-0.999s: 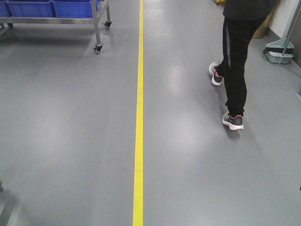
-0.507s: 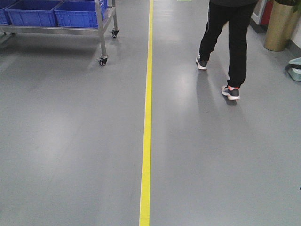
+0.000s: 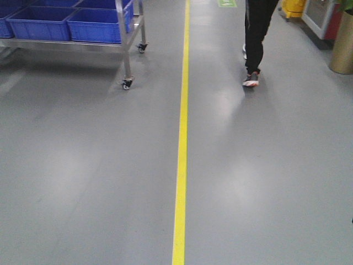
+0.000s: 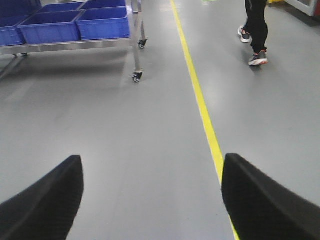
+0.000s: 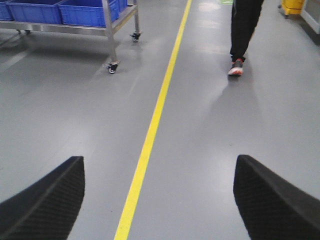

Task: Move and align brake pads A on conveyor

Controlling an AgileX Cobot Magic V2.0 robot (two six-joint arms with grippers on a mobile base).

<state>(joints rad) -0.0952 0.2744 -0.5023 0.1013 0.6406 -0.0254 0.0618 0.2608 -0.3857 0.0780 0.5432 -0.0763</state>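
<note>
- The walker (image 3: 255,41) is farther up the aisle now, and the blue-bin cart (image 3: 128,52) has slid further into view.
- Jaws spread wide, holding nothing: left gripper (image 4: 152,192) and right gripper (image 5: 160,192), over grey floor and the yellow line (image 5: 150,135).
- No view catches the brake pads or the conveyor.

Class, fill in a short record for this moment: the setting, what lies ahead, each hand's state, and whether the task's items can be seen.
Setting: grey floor with a yellow line running ahead
Left of line: wheeled steel rack holding blue bins
Right of line: person in dark trousers, seen from behind
Left hand: open, empty
Right hand: open, empty
Brake pads A: not in view
Conveyor: not in view
</note>
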